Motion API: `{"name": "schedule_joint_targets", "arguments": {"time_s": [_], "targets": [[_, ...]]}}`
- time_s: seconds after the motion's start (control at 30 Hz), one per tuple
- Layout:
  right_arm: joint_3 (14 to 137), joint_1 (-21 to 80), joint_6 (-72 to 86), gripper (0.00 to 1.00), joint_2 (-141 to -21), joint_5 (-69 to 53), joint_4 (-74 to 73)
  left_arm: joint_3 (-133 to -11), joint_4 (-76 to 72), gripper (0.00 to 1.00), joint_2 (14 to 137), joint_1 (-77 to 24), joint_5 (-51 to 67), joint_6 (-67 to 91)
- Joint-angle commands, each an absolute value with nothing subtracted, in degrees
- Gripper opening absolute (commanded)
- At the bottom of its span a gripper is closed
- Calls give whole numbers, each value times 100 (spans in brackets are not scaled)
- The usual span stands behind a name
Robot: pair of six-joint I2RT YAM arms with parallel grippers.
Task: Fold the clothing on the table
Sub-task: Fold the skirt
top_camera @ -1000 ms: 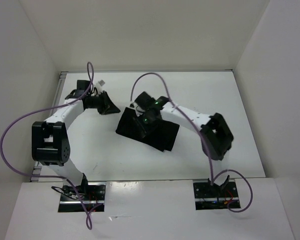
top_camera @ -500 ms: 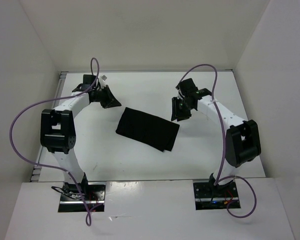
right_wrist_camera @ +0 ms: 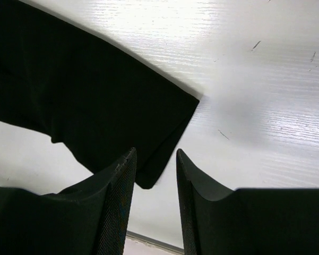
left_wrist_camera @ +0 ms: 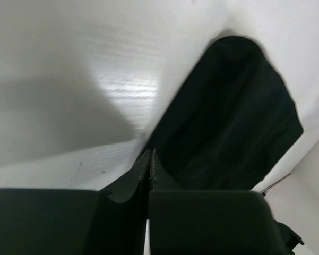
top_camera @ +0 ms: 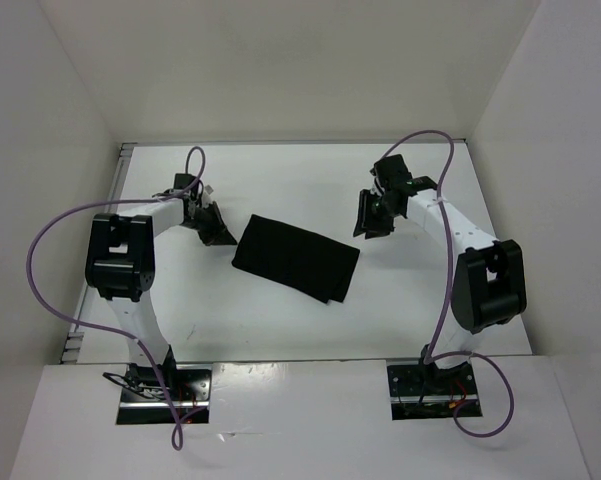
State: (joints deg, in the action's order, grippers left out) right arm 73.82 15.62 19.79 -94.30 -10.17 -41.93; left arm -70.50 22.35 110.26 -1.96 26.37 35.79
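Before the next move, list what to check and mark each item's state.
1. The clothing lies flat as a folded rectangle: ok.
2. The clothing sits wholly on the table, away from its edges: ok.
3. The left gripper is open and ready to grasp: not ok, jaws shut.
4. The left gripper is free of the clothing: cannot tell, its tips sit right at the fabric's edge.
5. The right gripper is empty: ok, jaws apart with nothing between them.
6. The right gripper is clear of the clothing: ok, it is off to the side in the top view.
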Motion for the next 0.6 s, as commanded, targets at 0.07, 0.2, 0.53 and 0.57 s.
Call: {"name": "schedule_joint_targets", "arguments": {"time_s": [0.07,0.2,0.53,0.57], "targets": [[7304,1582,2021,42,-9553,-1177,-3973,-6768,2329,0,10907,-193,2671,3445],[7251,1582,2074,42,-9667,-1178,-3911,-6653,2276,0,10907,-193,2725,3445],[7084,1582,2127,42,-9782,-1283,-3691,-6671,2513,0,10390,-193,2593,3393],[7084,1582,2127,42,-9782,-1335,-3691,-6749,2583,0,10328,-193,2541,3393]]}}
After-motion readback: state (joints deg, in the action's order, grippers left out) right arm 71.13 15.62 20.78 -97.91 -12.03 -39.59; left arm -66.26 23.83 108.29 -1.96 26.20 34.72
